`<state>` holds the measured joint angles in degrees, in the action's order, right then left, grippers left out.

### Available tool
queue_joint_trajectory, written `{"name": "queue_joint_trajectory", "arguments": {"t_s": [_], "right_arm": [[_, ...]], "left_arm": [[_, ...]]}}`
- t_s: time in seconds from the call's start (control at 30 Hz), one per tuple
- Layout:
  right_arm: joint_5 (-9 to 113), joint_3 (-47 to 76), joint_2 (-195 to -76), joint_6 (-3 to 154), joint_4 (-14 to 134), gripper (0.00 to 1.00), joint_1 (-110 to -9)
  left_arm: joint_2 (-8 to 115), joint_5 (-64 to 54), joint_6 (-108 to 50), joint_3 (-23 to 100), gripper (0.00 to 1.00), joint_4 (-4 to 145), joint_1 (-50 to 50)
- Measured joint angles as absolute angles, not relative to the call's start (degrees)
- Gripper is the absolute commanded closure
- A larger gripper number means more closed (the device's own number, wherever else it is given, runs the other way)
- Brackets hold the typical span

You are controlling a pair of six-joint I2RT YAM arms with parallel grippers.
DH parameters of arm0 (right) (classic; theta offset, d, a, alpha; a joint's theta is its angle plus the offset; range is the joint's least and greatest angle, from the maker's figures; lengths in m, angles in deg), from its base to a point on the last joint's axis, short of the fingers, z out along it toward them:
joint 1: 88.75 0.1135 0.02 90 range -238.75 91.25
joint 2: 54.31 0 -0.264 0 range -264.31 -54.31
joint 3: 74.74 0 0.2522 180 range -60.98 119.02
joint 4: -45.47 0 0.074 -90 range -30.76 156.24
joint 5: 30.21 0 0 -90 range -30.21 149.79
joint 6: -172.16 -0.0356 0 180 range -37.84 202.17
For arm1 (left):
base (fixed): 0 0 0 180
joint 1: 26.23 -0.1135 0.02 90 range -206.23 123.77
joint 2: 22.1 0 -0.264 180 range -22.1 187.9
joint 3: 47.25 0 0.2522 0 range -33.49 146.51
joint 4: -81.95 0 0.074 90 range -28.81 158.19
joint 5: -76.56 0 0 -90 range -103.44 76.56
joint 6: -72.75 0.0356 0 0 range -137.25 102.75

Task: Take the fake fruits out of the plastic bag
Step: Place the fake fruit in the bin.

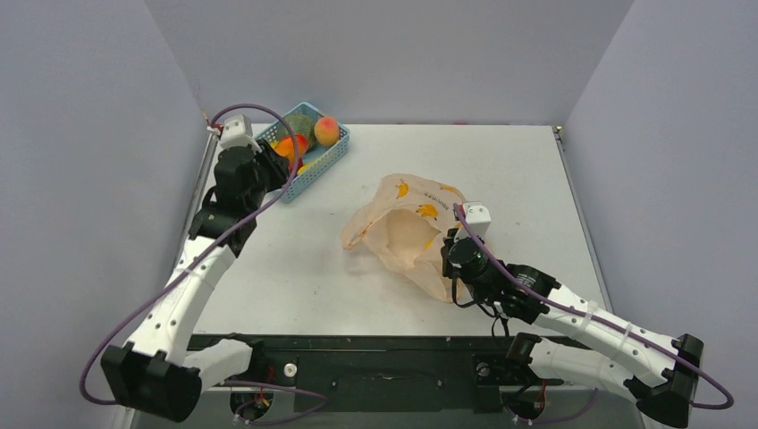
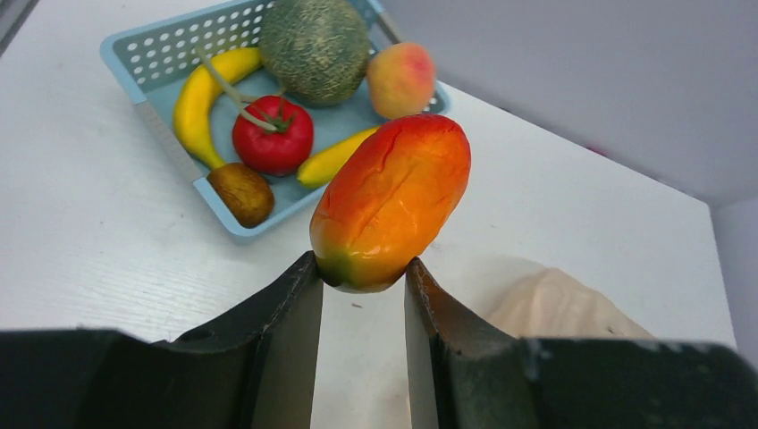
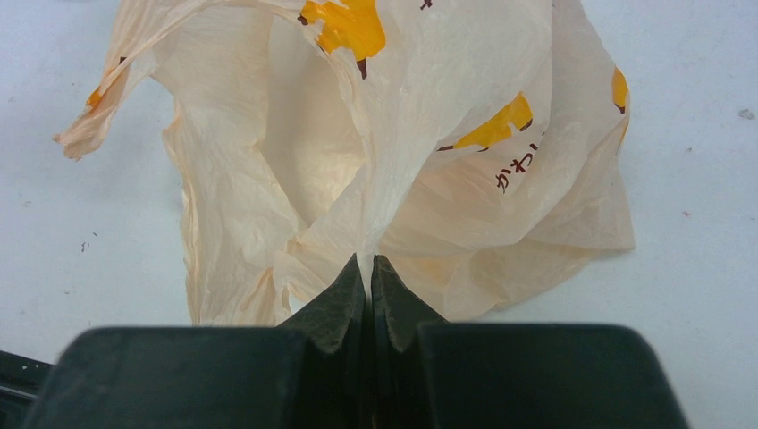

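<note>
Left wrist, left end effector [image 2: 362, 268] pinching fake fruit [image 2: 393, 197] endwise, long axis tilted up-right

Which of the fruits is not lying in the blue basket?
The oblong orange-red fruit: the left gripper holds its lower end between the jaws above the table, while the rest lie in the blue basket.

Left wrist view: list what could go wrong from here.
The left gripper pinches only the tip of the orange-red fake mango, so it could slip out and drop onto the table. The right gripper holds just a thin fold of the plastic bag, which could pull free.
</note>
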<state>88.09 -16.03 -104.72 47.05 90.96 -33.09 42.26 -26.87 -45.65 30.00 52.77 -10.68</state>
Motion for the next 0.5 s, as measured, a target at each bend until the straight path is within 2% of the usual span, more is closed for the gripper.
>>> {"name": "queue_joint_trajectory", "arguments": {"t_s": [0.27, 0.5], "right_arm": [[85.88, -17.15, -102.8, 47.51, 90.57, 1.0, -33.62], [84.15, -18.74, -101.51, 47.9, 90.26, 1.0, -34.58]], "left_arm": [[60.86, -17.71, -56.75, 28.42, 1.0, 67.72, -27.75], [78.13, -13.01, -61.43, 35.48, 1.0, 72.75, -32.31]]}}
